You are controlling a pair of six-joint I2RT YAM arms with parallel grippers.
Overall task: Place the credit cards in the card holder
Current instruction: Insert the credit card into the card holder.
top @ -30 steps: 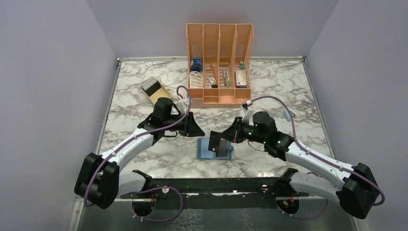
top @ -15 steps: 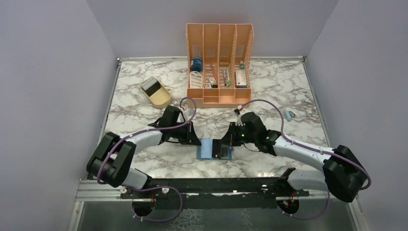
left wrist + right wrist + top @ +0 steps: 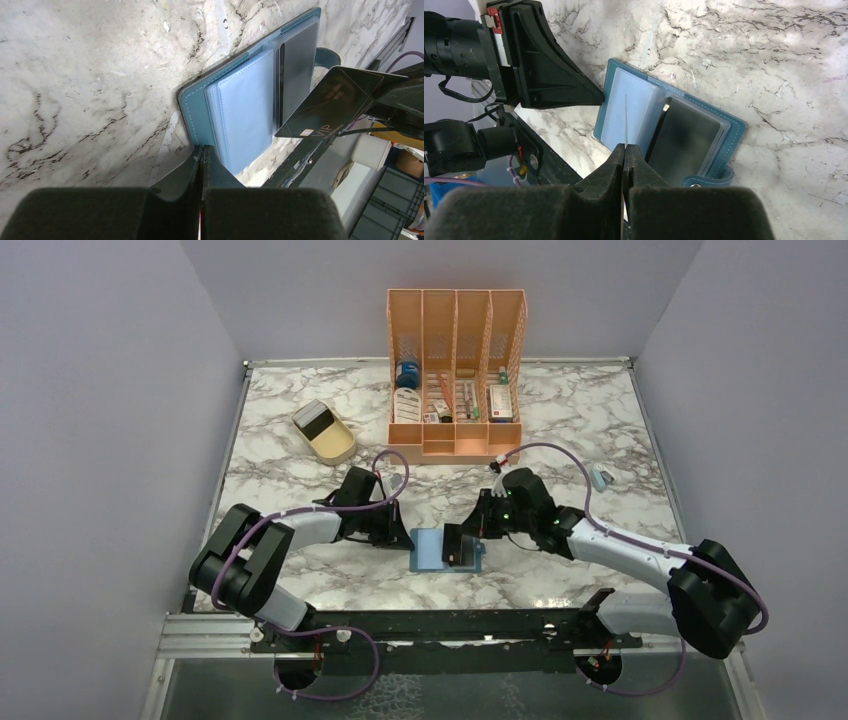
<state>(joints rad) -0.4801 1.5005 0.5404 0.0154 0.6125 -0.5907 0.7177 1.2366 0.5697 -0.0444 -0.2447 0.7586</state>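
The teal card holder (image 3: 432, 550) lies open on the marble, light blue inside; it also shows in the left wrist view (image 3: 245, 105) and the right wrist view (image 3: 634, 107). A dark card (image 3: 689, 142) sits in its right pocket. My right gripper (image 3: 470, 537) is shut on another dark credit card (image 3: 335, 97), held tilted just above the holder's pockets and seen edge-on in the right wrist view (image 3: 625, 117). My left gripper (image 3: 402, 536) is shut and empty, its tip (image 3: 202, 149) against the holder's left edge.
An orange slotted organiser (image 3: 456, 380) stands at the back. A shallow beige tray (image 3: 335, 443) with a dark item lies back left. A small blue object (image 3: 600, 478) lies at the right. The black rail (image 3: 430, 625) runs along the table's front edge.
Both arms have come down and inward. My left gripper has moved to the holder's left edge. My right gripper has lowered the dark card onto the open holder.
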